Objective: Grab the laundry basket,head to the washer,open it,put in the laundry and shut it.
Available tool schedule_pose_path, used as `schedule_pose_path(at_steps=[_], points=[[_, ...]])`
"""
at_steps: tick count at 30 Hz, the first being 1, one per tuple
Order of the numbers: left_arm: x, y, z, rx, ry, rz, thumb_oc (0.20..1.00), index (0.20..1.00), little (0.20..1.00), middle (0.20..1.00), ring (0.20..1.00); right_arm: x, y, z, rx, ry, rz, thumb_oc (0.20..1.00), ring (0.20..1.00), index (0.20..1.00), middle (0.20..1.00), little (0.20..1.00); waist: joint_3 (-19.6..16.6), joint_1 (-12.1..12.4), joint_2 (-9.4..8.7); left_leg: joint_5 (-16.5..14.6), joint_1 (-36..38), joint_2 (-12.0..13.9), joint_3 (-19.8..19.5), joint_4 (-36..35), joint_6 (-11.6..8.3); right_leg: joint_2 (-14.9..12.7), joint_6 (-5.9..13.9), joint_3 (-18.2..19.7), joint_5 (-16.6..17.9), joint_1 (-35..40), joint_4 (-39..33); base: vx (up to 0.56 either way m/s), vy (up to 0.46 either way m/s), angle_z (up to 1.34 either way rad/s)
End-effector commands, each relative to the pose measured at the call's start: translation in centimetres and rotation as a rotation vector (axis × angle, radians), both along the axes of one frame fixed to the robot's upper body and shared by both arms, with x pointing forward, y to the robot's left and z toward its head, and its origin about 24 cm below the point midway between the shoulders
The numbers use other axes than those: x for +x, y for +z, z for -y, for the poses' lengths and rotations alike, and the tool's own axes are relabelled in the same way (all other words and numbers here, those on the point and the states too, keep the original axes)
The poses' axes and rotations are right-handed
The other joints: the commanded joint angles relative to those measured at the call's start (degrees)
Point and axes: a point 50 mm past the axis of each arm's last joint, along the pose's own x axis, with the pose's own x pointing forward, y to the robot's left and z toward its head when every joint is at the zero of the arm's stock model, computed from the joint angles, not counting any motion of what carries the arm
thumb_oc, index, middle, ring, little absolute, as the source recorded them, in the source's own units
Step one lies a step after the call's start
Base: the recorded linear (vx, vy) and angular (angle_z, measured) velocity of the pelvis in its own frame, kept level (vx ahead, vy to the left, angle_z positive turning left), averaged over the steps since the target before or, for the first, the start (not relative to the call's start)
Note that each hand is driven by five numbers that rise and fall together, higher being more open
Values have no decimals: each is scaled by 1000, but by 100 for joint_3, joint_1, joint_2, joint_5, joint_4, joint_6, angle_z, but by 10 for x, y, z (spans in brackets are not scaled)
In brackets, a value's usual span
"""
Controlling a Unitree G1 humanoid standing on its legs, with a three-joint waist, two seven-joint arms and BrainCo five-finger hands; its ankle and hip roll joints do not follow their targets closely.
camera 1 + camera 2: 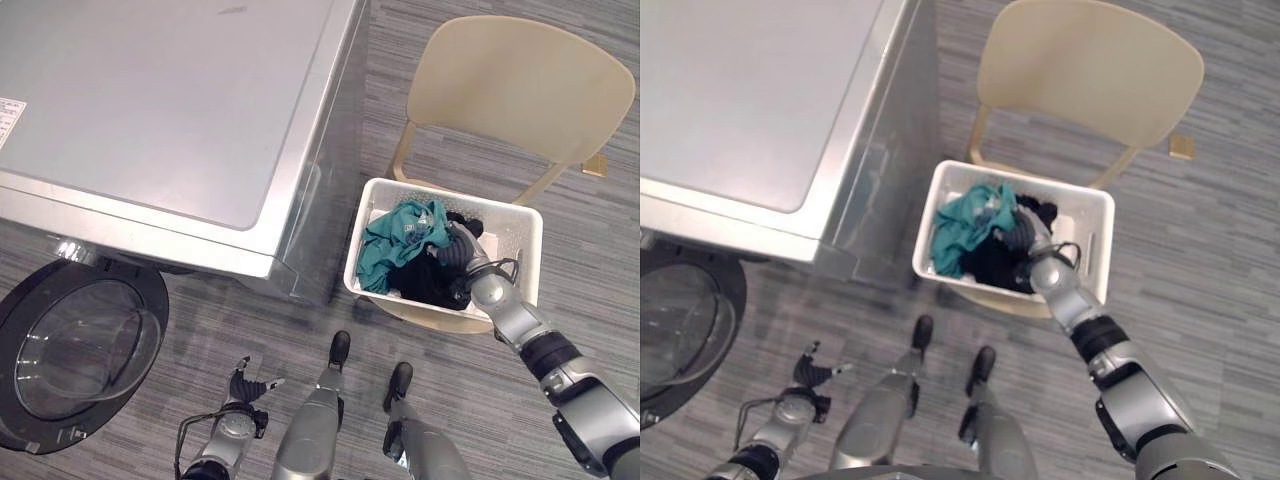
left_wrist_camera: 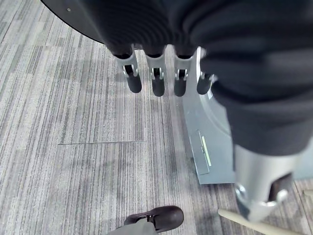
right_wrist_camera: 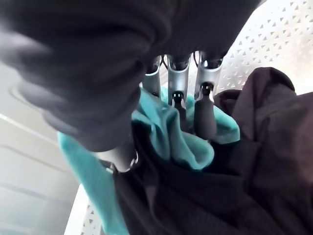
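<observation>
Laundry basket point(image 1: 520, 225): white, perforated walls, resting on the seat of the chair just right of the washer; it holds the clothes.
Laundry: a teal garment point(image 1: 395, 245) heaped on the washer side of the basket, dark clothes point(image 1: 430, 280) beside and under it, reaching toward the front wall.
Right hand point(image 1: 462, 250): inside the basket, on top of the pile where teal meets dark. In its wrist view the fingers point(image 3: 205, 115) dig into a fold of the teal cloth, with the dark fabric bunched just below; the fingers are slightly spread in the cloth and opening.
Chair point(image 1: 520, 75): pale wood, curved back on the far side of the basket, seat edge showing under the basket's front.
Washer point(image 1: 160, 110): silver-grey, flat top, its front corner close to the basket's left wall but apart from it.
Washer door point(image 1: 75, 345): round, dark rim with glass pane, swung open to the left in front of the machine.
Left hand point(image 1: 245, 385): low over the grey striped floor point(image 1: 230, 320), in front of the washer, fingers point(image 2: 157, 83) straight and spread, holding nothing.
</observation>
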Motion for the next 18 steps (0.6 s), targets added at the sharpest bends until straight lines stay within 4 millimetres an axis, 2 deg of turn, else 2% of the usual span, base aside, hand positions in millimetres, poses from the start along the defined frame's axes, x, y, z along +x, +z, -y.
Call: schedule_pose_path(at_steps=[1, 7, 14, 18], points=[[-12, -5, -10, 45, -12, -43, 1000, 1000, 1000, 1000, 1000, 8, 18, -3, -155, 56, 76, 1000, 1000, 1000, 1000, 1000, -110, 149, -220, -688, 78, -101, 63, 271, 33, -335, 474, 27, -456, -121, 602, 0, 0, 0], [-3, 0, -14, 76, -13, -19, 1000, 1000, 1000, 1000, 1000, 19, 34, 5, -366, 42, 135, 1000, 1000, 1000, 1000, 1000, 28, 250, -325, -638, -107, -72, -25, 289, 0, -312, 486, -42, -438, -229, 596, -2, -6, 1], [4, 3, -9, 68, -6, 9, 1000, 1000, 1000, 1000, 1000, 25, 51, 0, -375, 14, 223, 1000, 1000, 1000, 1000, 1000, 114, 294, -361, -614, -205, -77, -51, 265, -14, -306, 489, -95, -434, -308, 605, 7, -7, 8], [8, 4, -5, 58, -8, 26, 1000, 1000, 1000, 1000, 1000, 30, 62, -3, -318, -21, 262, 1000, 1000, 1000, 1000, 1000, 178, 331, -358, -602, -301, -93, -69, 265, -22, -303, 493, -119, -407, -379, 586, 3, 3, 5]])
